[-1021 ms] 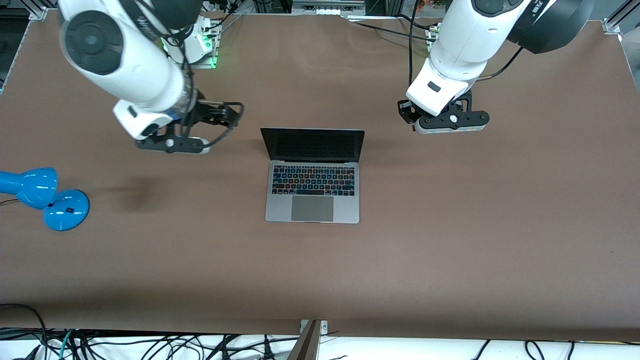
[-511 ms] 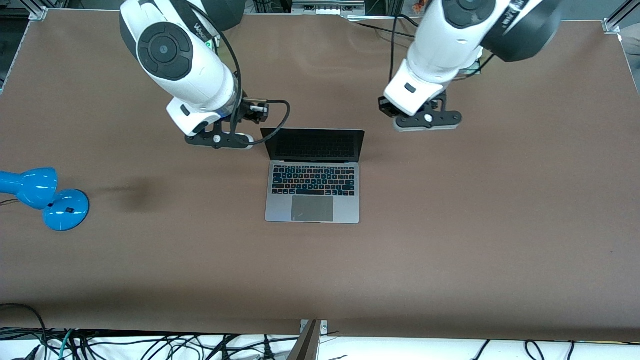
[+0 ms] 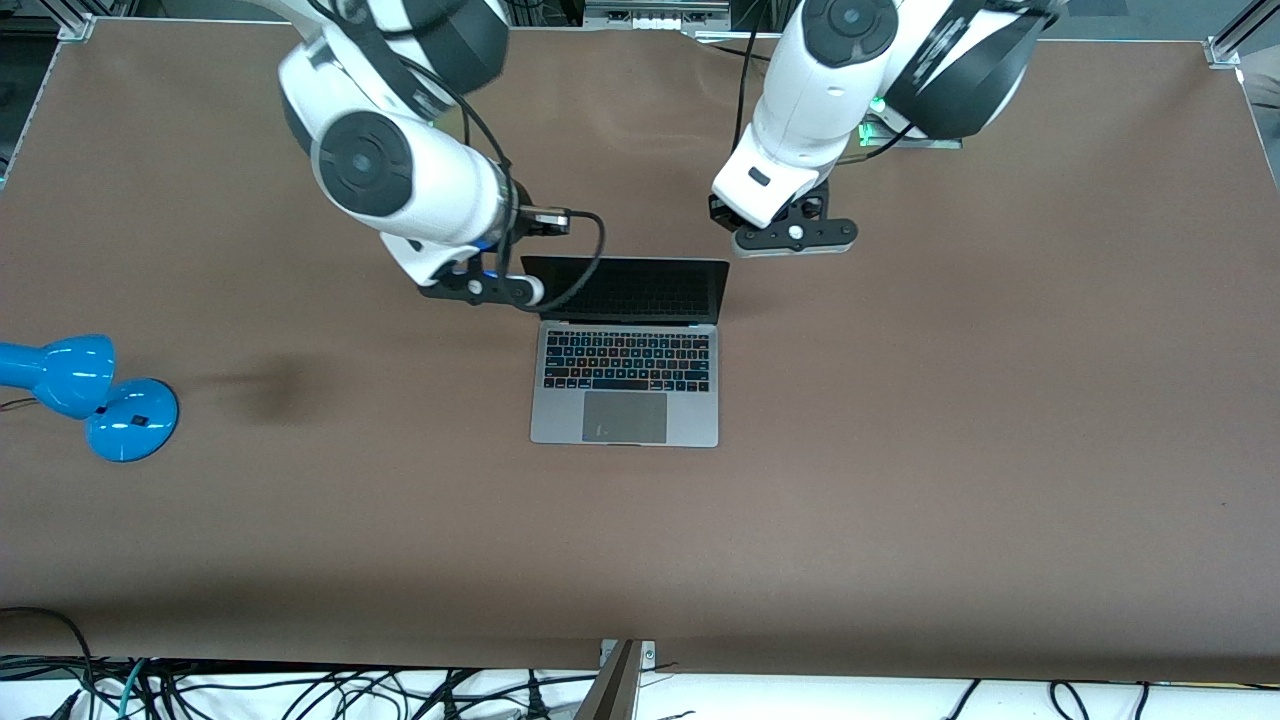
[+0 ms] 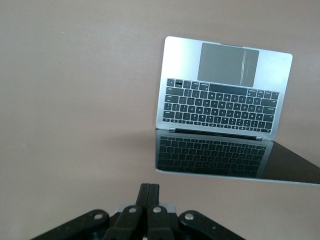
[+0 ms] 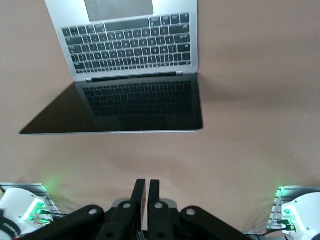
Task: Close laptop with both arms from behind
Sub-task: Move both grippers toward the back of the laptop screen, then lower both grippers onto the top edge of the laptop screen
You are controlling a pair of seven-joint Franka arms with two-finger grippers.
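The silver-grey laptop (image 3: 625, 385) stands open in the middle of the brown table, its black screen (image 3: 628, 290) upright and facing the front camera. It also shows in the left wrist view (image 4: 222, 107) and the right wrist view (image 5: 127, 55). My right gripper (image 3: 482, 290) is nearly shut and empty, in the air by the lid's corner toward the right arm's end; its fingers (image 5: 139, 192) point toward the lid's top edge. My left gripper (image 3: 795, 238) is shut and empty, in the air just off the lid's other corner, on the robots' side; its fingers (image 4: 145, 194) are pressed together.
A blue lamp (image 3: 85, 395) lies at the right arm's end of the table. The brown table mat (image 3: 900, 450) spreads around the laptop. Black cables (image 3: 200, 690) hang along the edge nearest the front camera.
Both arms have swung inward from the table's ends toward the laptop's lid. The right gripper now nears the lid's corner. The laptop has not moved and its lid stands as before.
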